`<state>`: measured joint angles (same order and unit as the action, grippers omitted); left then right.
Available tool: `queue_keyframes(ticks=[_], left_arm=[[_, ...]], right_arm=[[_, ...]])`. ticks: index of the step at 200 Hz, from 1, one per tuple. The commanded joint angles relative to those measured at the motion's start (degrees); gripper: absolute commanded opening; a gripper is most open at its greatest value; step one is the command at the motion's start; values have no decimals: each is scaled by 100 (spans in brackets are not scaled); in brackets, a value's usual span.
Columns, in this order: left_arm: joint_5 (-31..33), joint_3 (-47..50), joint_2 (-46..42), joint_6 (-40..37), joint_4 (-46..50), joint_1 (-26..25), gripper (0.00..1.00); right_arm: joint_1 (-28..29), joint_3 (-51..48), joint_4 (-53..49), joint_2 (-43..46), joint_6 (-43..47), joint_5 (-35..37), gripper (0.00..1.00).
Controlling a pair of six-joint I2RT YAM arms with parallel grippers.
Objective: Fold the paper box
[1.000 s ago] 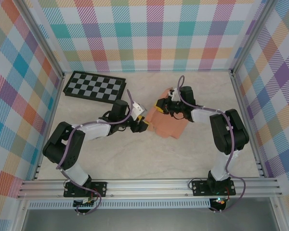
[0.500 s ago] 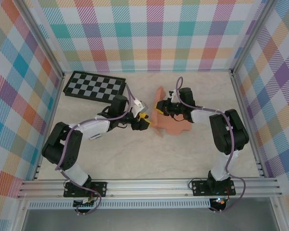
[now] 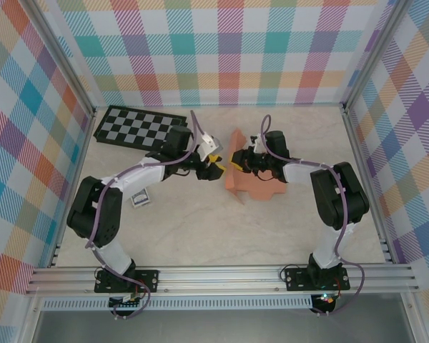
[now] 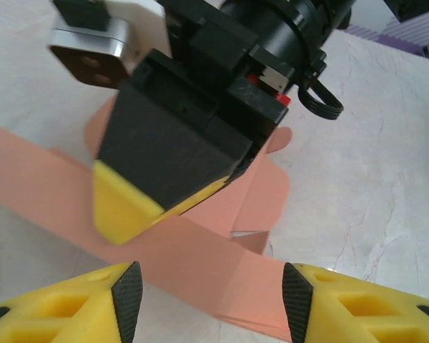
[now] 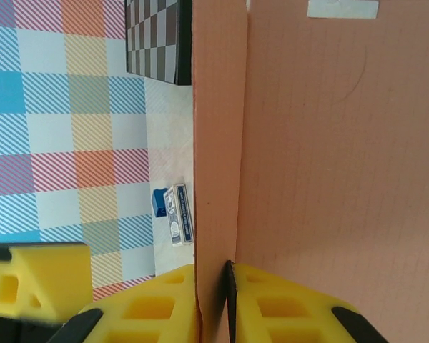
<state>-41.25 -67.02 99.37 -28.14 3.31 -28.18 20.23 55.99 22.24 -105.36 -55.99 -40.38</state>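
Our right gripper (image 5: 213, 300) pinches a raised panel of the paper box (image 5: 329, 143) between its pads (image 5: 286, 304); our left gripper (image 4: 209, 289), jaws spread and empty, faces that panel, whose ends run out of frame.

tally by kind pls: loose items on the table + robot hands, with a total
paper box: 1
checkerboard: 1
small blue-and-white item: 1
hands: 2 (left hand, right hand)
Total: 5
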Motion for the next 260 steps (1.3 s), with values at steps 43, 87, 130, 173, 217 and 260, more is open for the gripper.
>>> queue_keyframes(ticks=[43,87,130,173,217,260], left_arm=[[71,278,-397,-146,312,106,56],[771,202,-417,-234,655,191,59],[1301,-430,-129,-955,1177,88,59],[1522,-884,276,-1904,2053,-42,59],[1063,-780,174,-2148,2077,-47,60],[1442,-750,366,-1994,1537,-260,64]], right_arm=[[-39,14,2009,-509,-1468,-486,19],[171,322,2311,-934,-1704,-541,17],[314,458,2285,-1107,-1754,-488,17],[306,475,2146,-1090,-1713,-548,17],[280,466,1991,-1096,-1679,-578,17],[286,458,1986,-1127,-1757,-542,17]])
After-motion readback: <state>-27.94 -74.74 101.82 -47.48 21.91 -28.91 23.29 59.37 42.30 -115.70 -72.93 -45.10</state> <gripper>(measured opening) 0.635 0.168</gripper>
